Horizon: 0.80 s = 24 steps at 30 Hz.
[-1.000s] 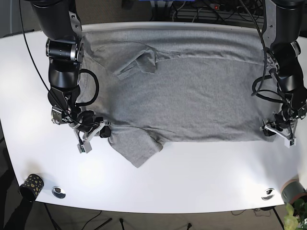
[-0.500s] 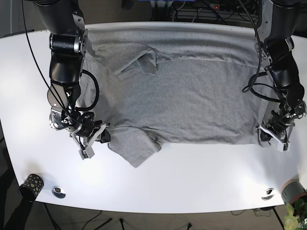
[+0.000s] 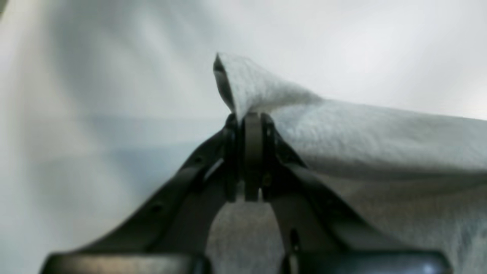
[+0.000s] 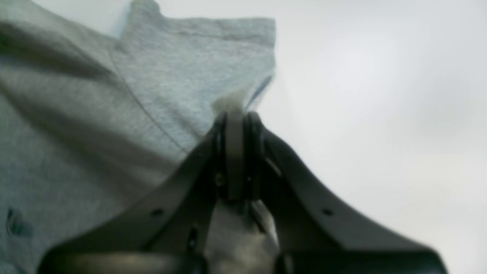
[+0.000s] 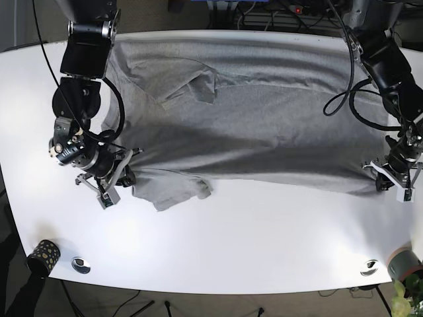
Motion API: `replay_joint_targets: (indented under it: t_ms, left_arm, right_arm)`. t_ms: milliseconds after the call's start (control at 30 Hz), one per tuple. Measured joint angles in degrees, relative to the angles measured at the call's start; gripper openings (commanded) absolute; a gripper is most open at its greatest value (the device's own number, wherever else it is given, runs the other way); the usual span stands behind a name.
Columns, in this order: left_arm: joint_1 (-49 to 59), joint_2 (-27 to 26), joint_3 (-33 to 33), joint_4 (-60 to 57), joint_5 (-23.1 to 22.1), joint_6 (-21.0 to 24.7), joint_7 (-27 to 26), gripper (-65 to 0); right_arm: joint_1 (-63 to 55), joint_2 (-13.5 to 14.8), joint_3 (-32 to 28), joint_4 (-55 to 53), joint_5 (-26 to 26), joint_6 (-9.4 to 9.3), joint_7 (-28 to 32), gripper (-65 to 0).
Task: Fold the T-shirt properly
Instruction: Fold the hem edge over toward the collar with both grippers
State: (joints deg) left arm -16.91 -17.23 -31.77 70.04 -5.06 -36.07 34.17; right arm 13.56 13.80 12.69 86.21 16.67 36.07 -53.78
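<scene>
- Grey T-shirt (image 5: 264,125) spread across white counter (image 5: 264,244), far edge near back rim, near edge gripped at both ends
- Left hand (image 3: 247,125) clamped tight on a peak of fabric, jaws pressed together with cloth poking up between; in base view (image 5: 395,177) at the right end of the near hem
- Right hand (image 4: 236,118) likewise pinched closed on cloth beside the sleeve (image 4: 198,64); in base view (image 5: 109,181) at the left end, next to the near sleeve (image 5: 173,191)
- Changed over the last second: both hands swung outward, right hand further toward the left edge of the view, left hand further toward the right; near hem (image 5: 284,179) pulled straighter and tauter; near sleeve flatter and shorter-looking, less of a hanging point
- Far sleeve (image 5: 192,86) unchanged, bunched on top of the body
- Probable meaning: stretch-and-lift phase, edge tensioned before carrying it over toward the far side; fold itself not yet made; far sleeve likely needs tucking later
- Risk judged: thin pinch at each corner, could slip under more tension
- Counter smooth, glossy, soft shadow under the lifted hem; small patterned cup (image 5: 43,254) at near-left corner, two round metal discs (image 5: 80,265) (image 5: 369,267) near front edge
- Cables and dark floor beyond the back edge; bit of plant (image 5: 406,290) at bottom right
</scene>
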Motion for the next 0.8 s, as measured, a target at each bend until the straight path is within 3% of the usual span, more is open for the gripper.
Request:
replay_joint_targets:
  t_ms: [233,433,800]
  left_arm:
    - [6.7,0.5,-0.6,9.9,-2.4,0.0,3.6,-65.0]
    - [10.3,1.5,-6.1,13.9,-3.1,-0.4,6.3,-65.0]
    - [21.2,1.8,-8.2,22.0,-3.7,-3.3,8.4,-65.0]
  right_arm:
    - [-6.9,-0.2,2.1,12.1,-0.2,-0.04,-6.4,-65.0]
    - [-14.0,-0.3,2.2,19.9,0.0,-0.04,-6.6,-65.0]
    - [-25.7,-0.3,2.3,28.1,0.1,-0.07,-6.7,-65.0]
